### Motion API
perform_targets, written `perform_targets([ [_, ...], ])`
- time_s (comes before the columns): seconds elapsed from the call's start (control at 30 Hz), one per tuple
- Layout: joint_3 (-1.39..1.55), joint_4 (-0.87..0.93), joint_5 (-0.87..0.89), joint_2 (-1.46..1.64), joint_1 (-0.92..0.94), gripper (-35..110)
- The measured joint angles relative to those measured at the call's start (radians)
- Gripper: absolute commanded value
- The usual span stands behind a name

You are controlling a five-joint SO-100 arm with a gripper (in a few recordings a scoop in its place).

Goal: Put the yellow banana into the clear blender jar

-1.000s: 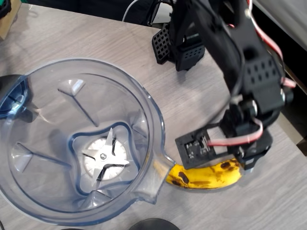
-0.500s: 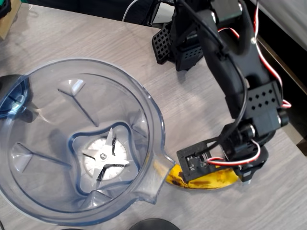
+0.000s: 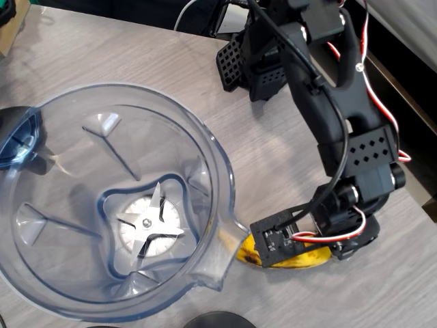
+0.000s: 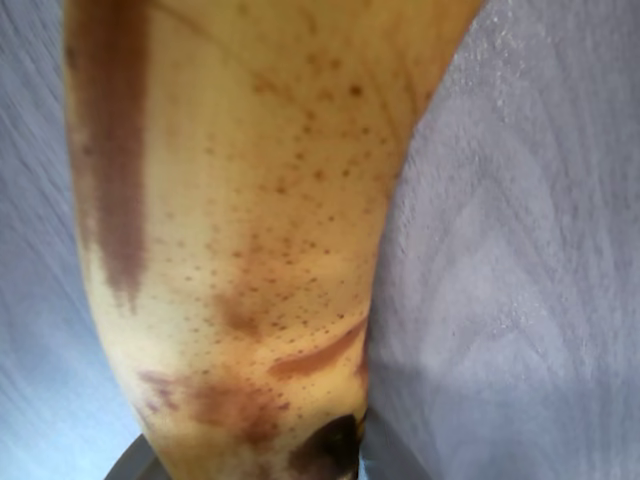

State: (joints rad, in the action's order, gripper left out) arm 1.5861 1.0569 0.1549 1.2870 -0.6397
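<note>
The yellow banana, spotted brown, lies on the grey wood table just right of the clear blender jar's pour spout. My black gripper is down on top of the banana's right half, and the wrist and its circuit board cover the fingers. In the wrist view the banana is very close, with brown streaks and a dark tip at the bottom. Whether the jaws are open or shut I cannot tell. The jar stands upright at the left with its steel blade bare at the bottom.
A small dark blue lid piece sits at the jar's left rim. The arm's black base stands at the back. A dark round object pokes in at the bottom edge. The table's edge runs close on the right.
The arm has stretched forward and lowered onto the banana, so the wrist now covers more of the fruit. The banana and the jar have stayed in place.
</note>
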Motion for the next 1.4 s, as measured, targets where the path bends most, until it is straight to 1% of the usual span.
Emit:
perform_targets([
  [0.03, -0.002, 0.000, 0.000, -0.003, 0.000, 0],
  [0.47, -0.018, 0.021, 0.000, -0.002, 0.006, 0],
  [0.63, -0.017, 0.094, 0.000, 0.052, 0.017, 0],
  [0.8, -0.015, 0.132, 0.003, 0.158, 0.021, 0],
  [1.1, -0.014, 0.144, 0.005, 0.476, -0.020, 0],
  [1.4, -0.014, 0.072, 0.035, 0.756, -0.101, 0],
])
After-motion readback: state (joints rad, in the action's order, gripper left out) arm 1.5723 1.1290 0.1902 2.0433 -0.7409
